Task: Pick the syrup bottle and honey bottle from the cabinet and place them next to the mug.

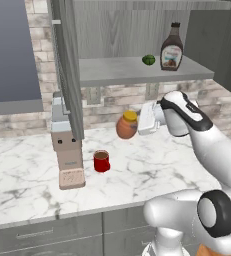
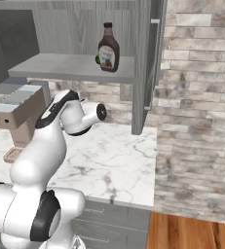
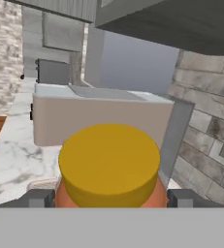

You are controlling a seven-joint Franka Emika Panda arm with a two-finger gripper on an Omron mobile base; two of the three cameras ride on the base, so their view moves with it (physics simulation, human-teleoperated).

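Observation:
The honey bottle (image 1: 127, 125), a squat orange jar with a yellow lid (image 3: 108, 157), sits between my gripper's (image 3: 111, 198) fingertips (image 3: 38, 198), and the gripper is shut on it. It is held below the cabinet shelf (image 1: 117, 72), over the counter, behind and to the right of the red mug (image 1: 101, 161). The tall dark syrup bottle (image 1: 171, 47) (image 2: 108, 47) stands upright on the shelf at its right end. The cabinet door (image 1: 69, 65) (image 2: 145, 63) stands open.
A small green fruit (image 1: 148, 60) lies on the shelf beside the syrup bottle. A beige and grey coffee machine (image 1: 67, 150) (image 2: 19, 114) stands left of the mug on the marble counter (image 1: 152, 165). The counter's right end (image 2: 150, 170) drops to a wood floor.

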